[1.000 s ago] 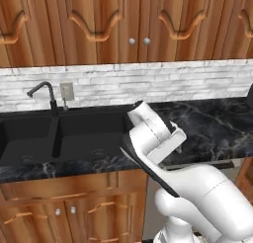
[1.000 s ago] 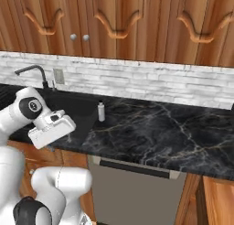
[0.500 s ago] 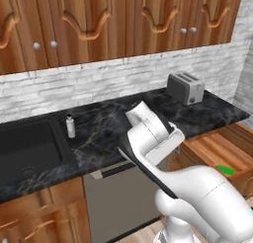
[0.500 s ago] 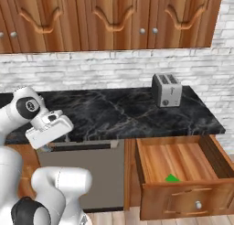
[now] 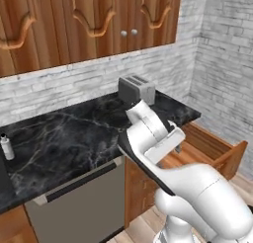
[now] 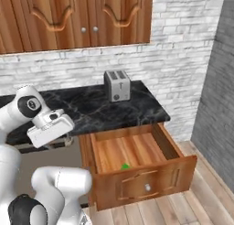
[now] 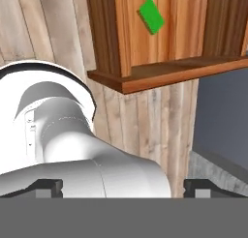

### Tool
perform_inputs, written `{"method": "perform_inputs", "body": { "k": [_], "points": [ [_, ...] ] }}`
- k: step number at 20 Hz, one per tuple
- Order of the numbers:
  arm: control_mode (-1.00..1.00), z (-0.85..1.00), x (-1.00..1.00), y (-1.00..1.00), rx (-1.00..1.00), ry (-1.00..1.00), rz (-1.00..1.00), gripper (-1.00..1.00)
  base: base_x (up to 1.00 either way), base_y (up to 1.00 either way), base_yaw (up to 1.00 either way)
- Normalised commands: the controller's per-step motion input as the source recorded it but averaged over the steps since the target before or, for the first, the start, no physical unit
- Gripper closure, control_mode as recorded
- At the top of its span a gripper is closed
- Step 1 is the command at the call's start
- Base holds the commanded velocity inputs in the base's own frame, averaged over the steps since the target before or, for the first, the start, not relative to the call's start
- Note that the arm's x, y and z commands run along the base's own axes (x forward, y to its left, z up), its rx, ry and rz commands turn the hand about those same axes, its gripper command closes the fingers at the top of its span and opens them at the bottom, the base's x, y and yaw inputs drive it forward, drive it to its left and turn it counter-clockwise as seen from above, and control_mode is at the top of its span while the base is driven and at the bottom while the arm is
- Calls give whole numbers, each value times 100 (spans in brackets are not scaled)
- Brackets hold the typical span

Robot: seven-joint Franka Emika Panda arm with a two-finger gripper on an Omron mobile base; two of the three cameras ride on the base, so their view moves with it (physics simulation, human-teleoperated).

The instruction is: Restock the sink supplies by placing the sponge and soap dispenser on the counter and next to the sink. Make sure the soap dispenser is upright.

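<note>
at the far left of the black, pale-veined counter (image 5: 64, 138) stands the soap dispenser (image 5: 6, 147), a slim whitish bottle with a dark pump tip, upright. further right sits a silver toaster (image 6: 117, 85). below the counter's right end a wooden drawer (image 6: 137, 167) is pulled out; the sponge (image 7: 151, 15), a flat bright-green pad, lies inside. the gripper (image 7: 123, 187) hangs with jaws wide, holding nothing.

Base views flanking, sharing toaster (image 5: 136, 88) (image 6: 117, 85)
</note>
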Motion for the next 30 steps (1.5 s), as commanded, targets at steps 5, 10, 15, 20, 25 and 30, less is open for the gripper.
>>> {"method": "perform_inputs", "body": {
  "k": [5,10,15,20,25,30],
  "points": [
    [100,0,0,0,0,0,0,-100,-76,-98,-6],
    [100,0,0,0,0,0,0,-100,4,-76,15],
    [100,0,0,0,0,0,0,-100,16,-49,33],
    [100,0,0,0,0,0,0,-100,29,-31,34],
    [100,0,0,0,0,0,0,-100,26,-44,26],
    [-100,-32,61,-5,12,0,12,-100,7,-4,4]
  ]
}}
